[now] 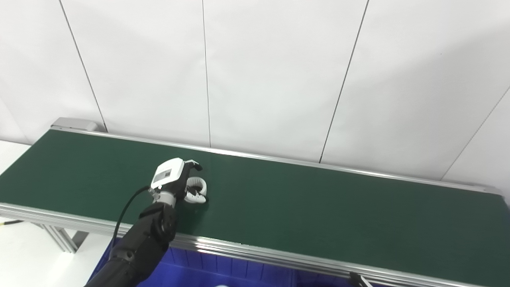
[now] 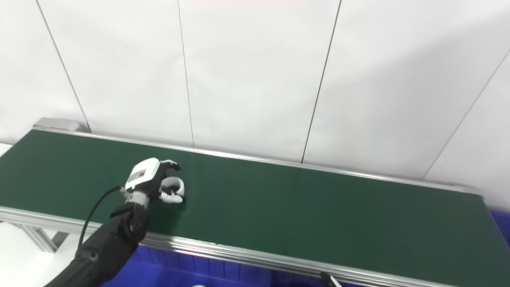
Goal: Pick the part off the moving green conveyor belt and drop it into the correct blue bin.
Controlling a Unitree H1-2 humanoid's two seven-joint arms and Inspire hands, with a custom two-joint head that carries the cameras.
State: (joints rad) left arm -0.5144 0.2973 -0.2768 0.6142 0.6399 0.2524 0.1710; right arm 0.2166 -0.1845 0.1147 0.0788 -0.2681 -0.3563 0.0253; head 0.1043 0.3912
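Note:
A white ring-shaped part (image 1: pixel 197 189) lies on the green conveyor belt (image 1: pixel 318 215), left of its middle. My left hand (image 1: pixel 175 177), white-backed with white and dark fingers, reaches over the belt's near rail and sits against the part's left side. Its fingers curl around the ring, and one finger (image 1: pixel 196 166) sticks out just beyond it. The part also shows in the right eye view (image 2: pixel 173 189) beside the hand (image 2: pixel 149 177). My right hand is out of the picture; only a dark sliver (image 1: pixel 357 279) shows at the bottom edge.
A blue bin (image 1: pixel 223 271) stands below the belt's near rail (image 1: pixel 279 259), under my left arm. Another blue bin's corner (image 2: pixel 503 225) shows past the belt's right end. A white panelled wall runs behind the belt.

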